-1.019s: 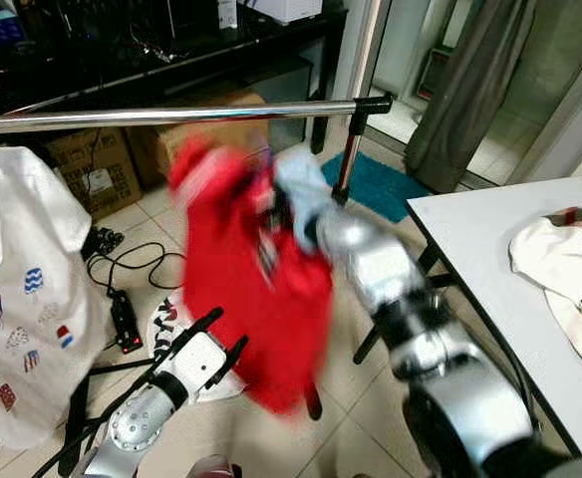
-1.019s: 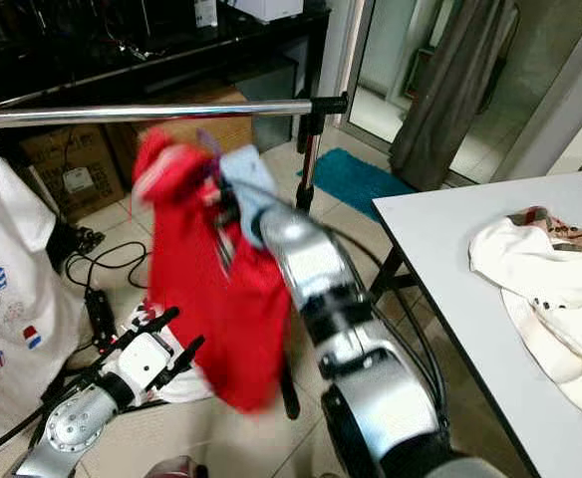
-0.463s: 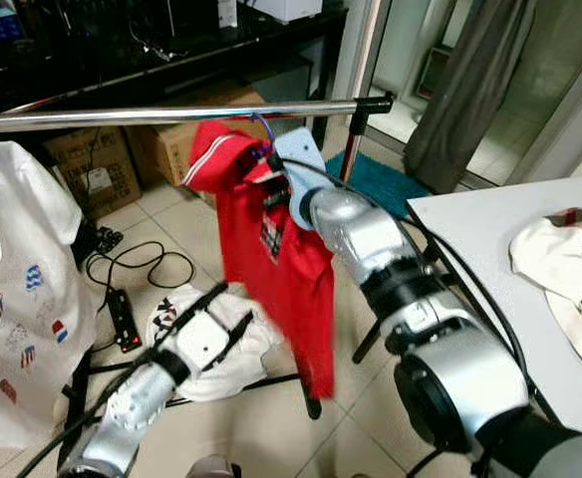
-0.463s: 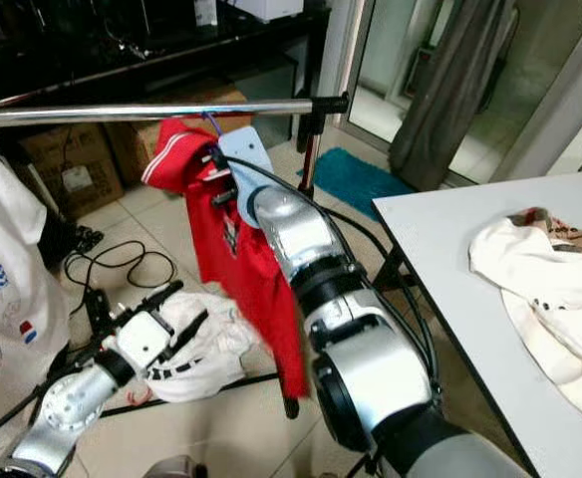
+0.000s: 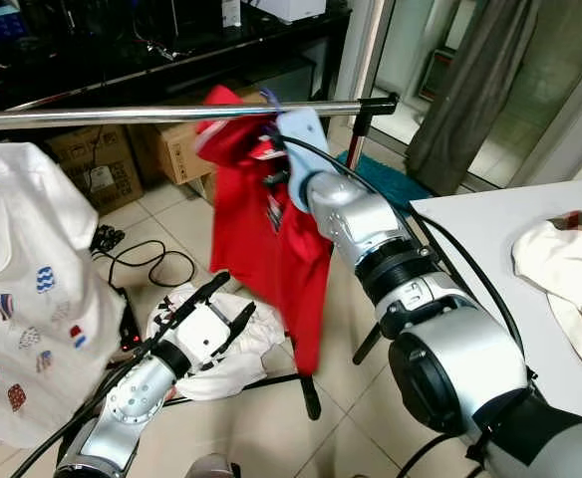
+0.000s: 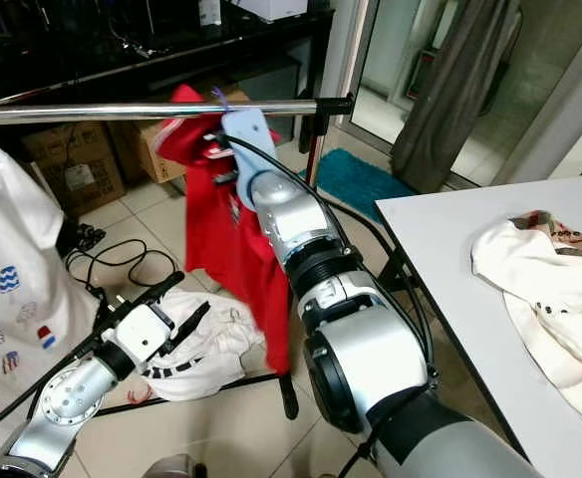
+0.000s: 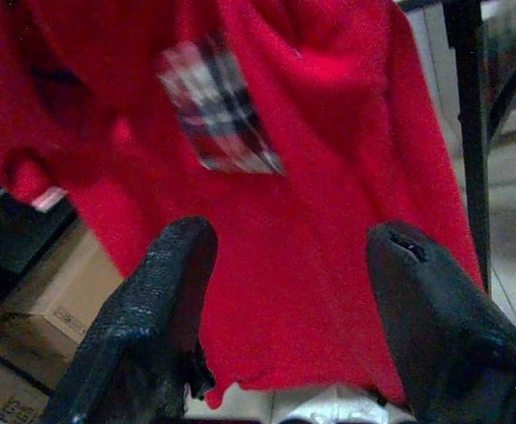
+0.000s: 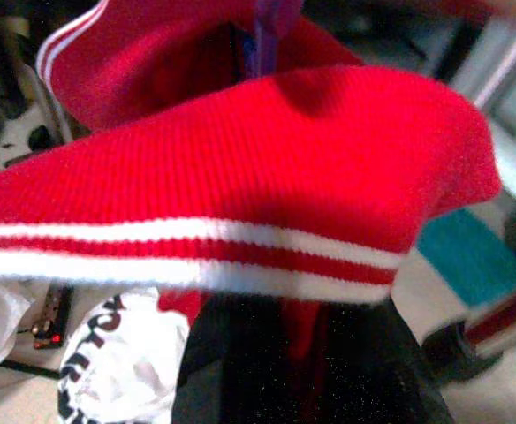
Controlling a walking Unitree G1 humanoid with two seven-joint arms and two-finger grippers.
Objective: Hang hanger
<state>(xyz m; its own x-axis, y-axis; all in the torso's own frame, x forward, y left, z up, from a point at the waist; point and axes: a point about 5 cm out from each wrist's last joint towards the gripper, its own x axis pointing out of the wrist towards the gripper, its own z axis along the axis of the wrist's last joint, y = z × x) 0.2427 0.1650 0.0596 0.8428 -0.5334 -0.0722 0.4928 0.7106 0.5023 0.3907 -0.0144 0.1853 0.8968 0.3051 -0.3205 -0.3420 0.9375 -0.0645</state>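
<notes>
The right gripper [image 6: 221, 149], fingers clamped on the hanger [image 5: 271, 100], has raised the long-hanging red shirt [image 5: 261, 239] to the rail [image 5: 122, 116]; left gripper [image 5: 216, 309] open.

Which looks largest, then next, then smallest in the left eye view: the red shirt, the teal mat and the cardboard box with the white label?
1. red shirt, by far the largest.
2. cardboard box.
3. teal mat: it lies farther from the camera and the robot's arm partly hides it, so its rank against the box is unsure.
</notes>
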